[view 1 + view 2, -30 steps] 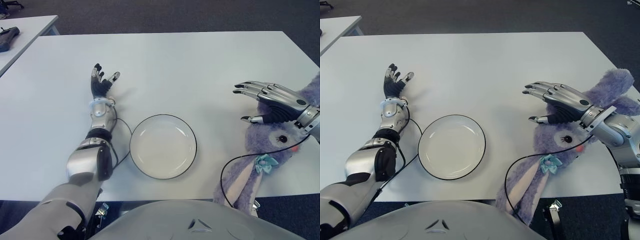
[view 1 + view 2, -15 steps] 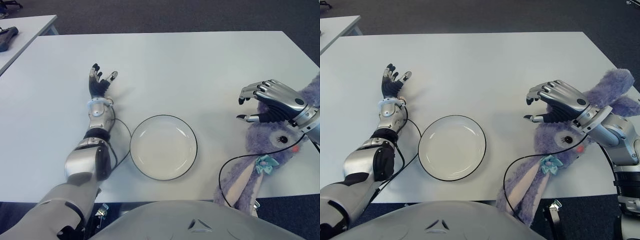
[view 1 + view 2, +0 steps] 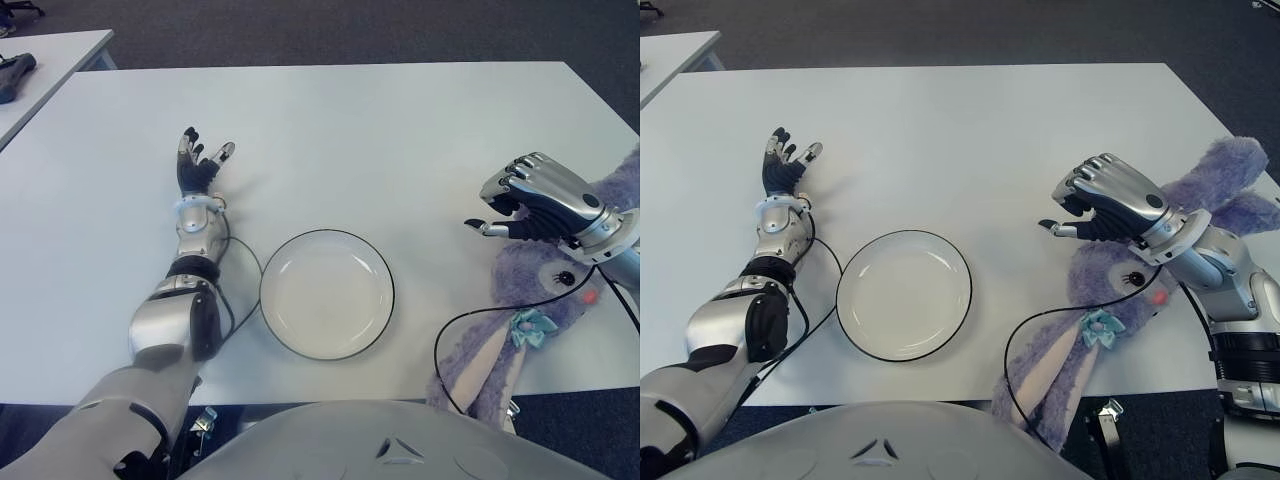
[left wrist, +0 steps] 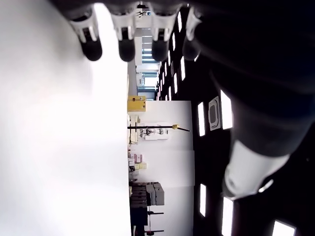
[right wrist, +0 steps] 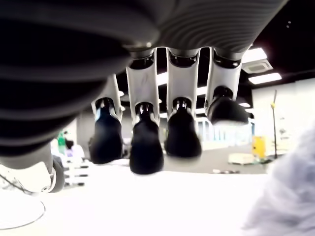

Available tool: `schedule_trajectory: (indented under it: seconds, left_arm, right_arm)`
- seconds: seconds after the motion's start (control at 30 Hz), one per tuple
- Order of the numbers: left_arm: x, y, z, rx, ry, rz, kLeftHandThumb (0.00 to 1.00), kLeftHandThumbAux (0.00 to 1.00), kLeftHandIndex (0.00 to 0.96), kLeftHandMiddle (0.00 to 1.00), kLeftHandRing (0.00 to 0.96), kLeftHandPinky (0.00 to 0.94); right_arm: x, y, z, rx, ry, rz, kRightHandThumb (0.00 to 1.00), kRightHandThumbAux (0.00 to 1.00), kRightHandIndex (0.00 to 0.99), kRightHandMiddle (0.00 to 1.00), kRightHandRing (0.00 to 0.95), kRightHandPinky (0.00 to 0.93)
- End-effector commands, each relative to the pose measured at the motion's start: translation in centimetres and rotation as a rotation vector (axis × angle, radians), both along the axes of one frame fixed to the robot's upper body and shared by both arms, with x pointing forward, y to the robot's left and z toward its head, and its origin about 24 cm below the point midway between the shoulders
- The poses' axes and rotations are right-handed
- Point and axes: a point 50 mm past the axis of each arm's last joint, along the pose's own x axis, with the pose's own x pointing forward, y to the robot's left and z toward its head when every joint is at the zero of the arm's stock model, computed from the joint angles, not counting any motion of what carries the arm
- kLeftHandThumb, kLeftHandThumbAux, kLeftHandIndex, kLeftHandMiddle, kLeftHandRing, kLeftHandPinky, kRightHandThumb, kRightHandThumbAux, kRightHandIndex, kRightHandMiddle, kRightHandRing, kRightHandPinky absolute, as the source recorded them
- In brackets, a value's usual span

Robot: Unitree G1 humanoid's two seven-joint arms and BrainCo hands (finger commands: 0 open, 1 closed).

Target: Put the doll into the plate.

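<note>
The doll [image 3: 1118, 292], a purple plush rabbit with a pale blue bow, lies at the table's right edge with its long ears hanging over the front. My right hand [image 3: 1088, 203] hovers over the doll's head. Its fingers [image 5: 146, 142] are curled with nothing in them, and purple fur [image 5: 288, 196] shows just beside them. The white plate [image 3: 327, 295] with a dark rim sits empty near the front centre, left of the doll. My left hand [image 3: 201, 160] shows left of the plate, fingers spread and holding nothing.
A black cable [image 3: 447, 335] loops from my right arm across the table's front edge between plate and doll. The white table [image 3: 400, 130] stretches far behind. A second table with a dark object [image 3: 14, 76] stands at the far left.
My right hand's fingers have curled from spread to bent over the doll's head, and the hand has lifted a little. The doll, plate and left hand have not moved.
</note>
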Motion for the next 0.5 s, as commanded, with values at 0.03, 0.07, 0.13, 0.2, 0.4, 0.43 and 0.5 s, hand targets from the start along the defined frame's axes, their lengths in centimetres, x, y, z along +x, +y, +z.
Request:
schedule_trajectory:
  seconds: [0.03, 0.07, 0.13, 0.2, 0.4, 0.43, 0.5]
  left_arm:
    - [-8.34, -1.12, -10.51, -0.131, 0.485, 0.022, 0.007, 0.756, 0.060, 0.037, 0.003, 0.023]
    - [-8.34, -1.12, -10.50, -0.130, 0.484, 0.022, 0.007, 0.757, 0.059, 0.036, 0.002, 0.023]
    - [-8.33, -1.13, -10.49, -0.129, 0.482, 0.020, 0.005, 0.761, 0.057, 0.033, 0.000, 0.023]
    - [-8.32, -1.13, -10.47, -0.129, 0.480, 0.018, 0.002, 0.765, 0.055, 0.030, 0.000, 0.022]
    - [-8.30, -1.12, -10.46, -0.131, 0.479, 0.015, 0.000, 0.773, 0.055, 0.027, 0.000, 0.021]
    - [-8.29, -1.13, -10.45, -0.133, 0.478, 0.015, 0.000, 0.773, 0.055, 0.027, 0.000, 0.021]
    - [-8.27, -1.15, -10.43, -0.134, 0.475, 0.015, 0.000, 0.774, 0.055, 0.026, 0.000, 0.018]
  right_arm:
    - [0.35, 0.55, -0.33, 0.019, -0.021, 0.029, 0.354, 0.546, 0.809, 0.875, 0.869, 0.866]
    - [0.39, 0.60, -0.34, 0.020, -0.026, 0.031, 0.353, 0.542, 0.810, 0.875, 0.869, 0.866]
    - [0.45, 0.70, -0.36, 0.019, -0.035, 0.033, 0.349, 0.532, 0.813, 0.875, 0.869, 0.867]
    - [0.49, 0.80, -0.38, 0.017, -0.045, 0.035, 0.344, 0.524, 0.815, 0.875, 0.868, 0.867]
    - [0.64, 1.21, -0.44, -0.002, -0.078, 0.042, 0.340, 0.527, 0.816, 0.868, 0.867, 0.855]
    - [0.68, 1.30, -0.43, -0.005, -0.084, 0.044, 0.340, 0.528, 0.816, 0.868, 0.867, 0.855]
    - [0.79, 1.52, -0.36, -0.011, -0.091, 0.049, 0.325, 0.521, 0.812, 0.861, 0.861, 0.850]
